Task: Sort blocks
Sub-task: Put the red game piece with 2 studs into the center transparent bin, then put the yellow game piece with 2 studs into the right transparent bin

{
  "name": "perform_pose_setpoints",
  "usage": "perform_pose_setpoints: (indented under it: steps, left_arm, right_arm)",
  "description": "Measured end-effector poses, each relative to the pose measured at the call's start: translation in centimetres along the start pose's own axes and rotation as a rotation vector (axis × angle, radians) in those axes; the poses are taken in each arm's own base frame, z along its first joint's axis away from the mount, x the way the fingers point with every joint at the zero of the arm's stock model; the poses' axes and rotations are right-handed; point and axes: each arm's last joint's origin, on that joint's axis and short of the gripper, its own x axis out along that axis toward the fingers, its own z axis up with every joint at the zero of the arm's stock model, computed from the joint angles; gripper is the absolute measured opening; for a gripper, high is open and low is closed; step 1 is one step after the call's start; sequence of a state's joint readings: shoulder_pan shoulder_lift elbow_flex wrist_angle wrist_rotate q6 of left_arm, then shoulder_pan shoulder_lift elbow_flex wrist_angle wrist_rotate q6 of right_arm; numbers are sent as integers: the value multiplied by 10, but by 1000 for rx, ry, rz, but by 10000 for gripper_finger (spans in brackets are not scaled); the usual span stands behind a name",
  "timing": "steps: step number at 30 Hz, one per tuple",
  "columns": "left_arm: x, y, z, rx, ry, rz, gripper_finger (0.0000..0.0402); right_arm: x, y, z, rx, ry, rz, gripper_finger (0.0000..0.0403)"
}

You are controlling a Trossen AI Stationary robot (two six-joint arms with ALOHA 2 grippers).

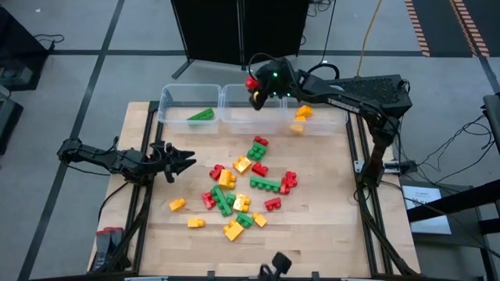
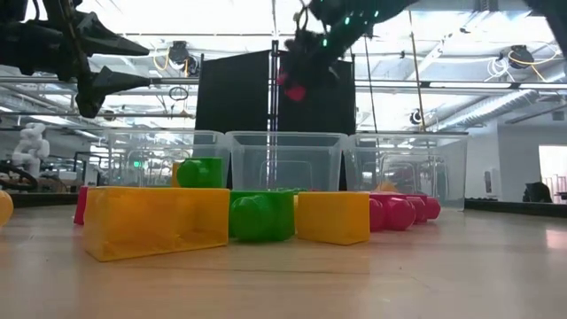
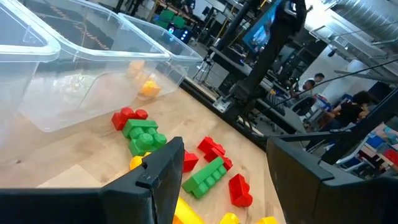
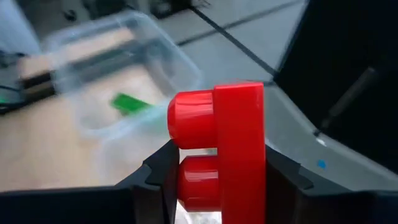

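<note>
Red, green and yellow studded blocks (image 1: 248, 187) lie scattered on the wooden table's middle. Three clear bins (image 1: 190, 107) stand in a row at the far edge: the left one holds a green block (image 1: 201, 115), the right one yellow blocks (image 1: 301, 117). My right gripper (image 1: 254, 84) hangs high over the middle bin (image 1: 244, 109), shut on a red block (image 4: 224, 146). My left gripper (image 1: 186, 162) waits open above the table's left side, fingers pointing toward the pile. My right gripper pinches the red block (image 4: 239, 155) between its two fingers (image 4: 158, 177), which sit on the block's opposite sides; the studs (image 4: 194, 118) stick out sideways. The block is lifted clear, high above the middle bin (image 2: 283, 159).
The bins' walls (image 2: 407, 168) stand along the far edge. A black panel (image 1: 238, 27) rises behind them. The table's near left (image 1: 156, 234) and right (image 1: 328, 218) parts are bare wood. People (image 3: 314, 84) show in the room beyond.
</note>
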State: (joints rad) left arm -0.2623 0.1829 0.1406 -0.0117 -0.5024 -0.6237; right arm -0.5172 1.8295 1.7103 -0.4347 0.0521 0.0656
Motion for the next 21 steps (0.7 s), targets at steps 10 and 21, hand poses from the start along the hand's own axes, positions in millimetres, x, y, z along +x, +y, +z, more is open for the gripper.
perform_pose_setpoints:
  steps: [10,21]
  left_arm:
    - [0,1,-1,5,5,9,208]
    - [0,2,-2,15,19,19,208]
  right_arm:
    - [59,-8,-47,44,254,71,144]
    - [39,-3,-35,64,229,79,335]
